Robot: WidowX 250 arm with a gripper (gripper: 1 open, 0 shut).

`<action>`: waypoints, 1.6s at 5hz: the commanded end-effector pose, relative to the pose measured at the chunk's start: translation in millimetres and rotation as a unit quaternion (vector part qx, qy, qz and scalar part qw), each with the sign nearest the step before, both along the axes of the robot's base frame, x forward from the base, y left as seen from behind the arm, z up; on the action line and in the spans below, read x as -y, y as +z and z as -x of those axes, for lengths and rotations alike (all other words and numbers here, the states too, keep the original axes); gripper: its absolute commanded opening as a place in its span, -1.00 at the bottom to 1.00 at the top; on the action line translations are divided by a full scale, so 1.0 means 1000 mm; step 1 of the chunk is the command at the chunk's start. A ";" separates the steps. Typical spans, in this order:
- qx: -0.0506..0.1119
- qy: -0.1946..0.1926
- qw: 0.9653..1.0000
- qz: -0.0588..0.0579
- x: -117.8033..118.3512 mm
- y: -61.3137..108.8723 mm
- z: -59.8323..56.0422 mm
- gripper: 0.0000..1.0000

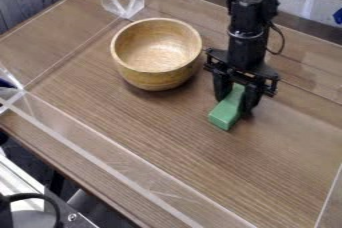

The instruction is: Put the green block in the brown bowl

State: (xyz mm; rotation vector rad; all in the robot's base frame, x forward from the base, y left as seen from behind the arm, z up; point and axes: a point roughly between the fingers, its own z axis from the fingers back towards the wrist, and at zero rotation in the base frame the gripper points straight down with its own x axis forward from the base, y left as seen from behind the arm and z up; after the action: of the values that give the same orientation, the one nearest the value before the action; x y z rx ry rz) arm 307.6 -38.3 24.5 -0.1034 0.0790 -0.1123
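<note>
The green block (pixel 227 112) lies on the wooden table to the right of the brown bowl (pixel 156 53). My gripper (pixel 239 94) is down over the block's far end, one black finger on each side of it. The jaws look narrowed around the block, but I cannot see whether the pads touch it. The block rests on the table. The bowl stands upright and holds nothing.
Clear plastic walls (pixel 54 122) fence the wooden table (pixel 134 132) along its near and left edges. A folded clear piece (pixel 123 0) stands at the far left corner. The black arm (pixel 247 12) rises above the block.
</note>
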 end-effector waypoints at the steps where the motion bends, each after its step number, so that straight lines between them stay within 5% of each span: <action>1: 0.030 -0.019 0.999 0.018 -0.001 0.012 -0.001 -1.00; 3: 0.029 -0.049 0.998 -0.009 0.001 0.018 -0.009 -1.00; 4: 0.031 -0.037 0.999 0.005 0.002 0.026 -0.014 1.00; 5: 0.020 -0.026 0.999 0.017 0.001 0.021 -0.017 1.00; 8: 0.014 -0.035 0.999 0.025 -0.007 0.004 -0.023 1.00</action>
State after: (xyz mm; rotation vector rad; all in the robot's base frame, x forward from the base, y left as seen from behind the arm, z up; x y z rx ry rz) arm 323.7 -33.8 23.1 -0.1498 0.0849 -0.1782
